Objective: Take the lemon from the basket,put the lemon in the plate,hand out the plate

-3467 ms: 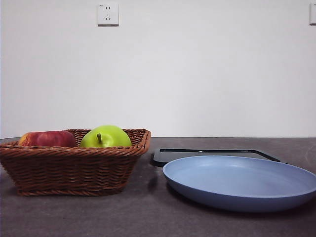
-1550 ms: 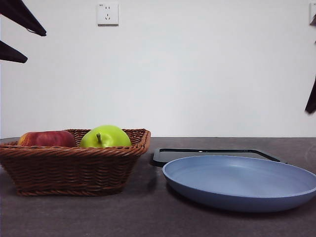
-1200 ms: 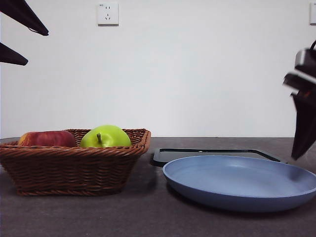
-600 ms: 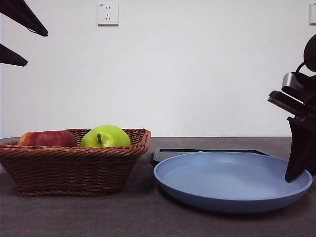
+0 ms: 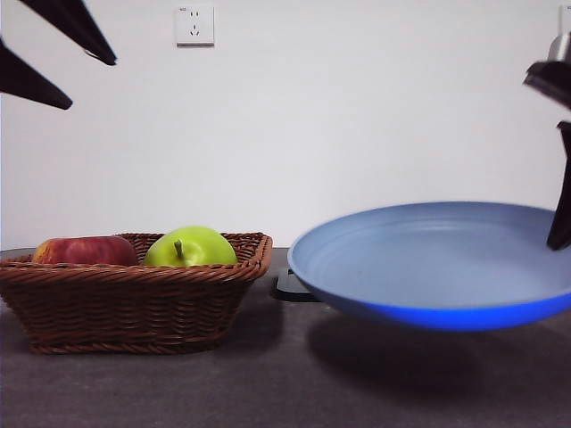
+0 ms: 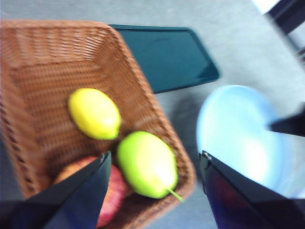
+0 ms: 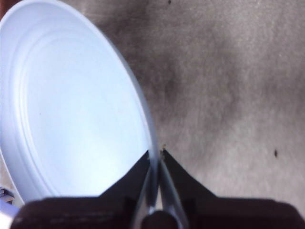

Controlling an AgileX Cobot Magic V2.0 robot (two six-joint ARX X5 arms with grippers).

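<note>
Front view: the light-blue plate (image 5: 433, 267) hangs clear of the table, tilted with its open face toward the camera. A black claw at the right edge, the right gripper (image 5: 560, 227), holds its rim. The wicker basket (image 5: 134, 303) sits well apart from that claw, showing a red apple (image 5: 85, 251) and a green apple (image 5: 190, 247); the lemon is hidden behind them. A black tray (image 5: 287, 287) peeks out behind the plate.

Left wrist view: the left gripper (image 6: 155, 164) hovers wide open and empty above the basket. The lemon (image 6: 94, 113) lies in the basket just beyond the jaws, past the green apple, its long axis slanting across the basket floor, one tip toward the green apple. It looks smooth, firm and light, likely to roll; gripping across its short middle seems safest.

Right wrist view: the right gripper's jaws are pinched tight on the plate's thin rim, the plate stretching away beyond the claw. It looks stiff and light, though an edge pinch may let it swing.
</note>
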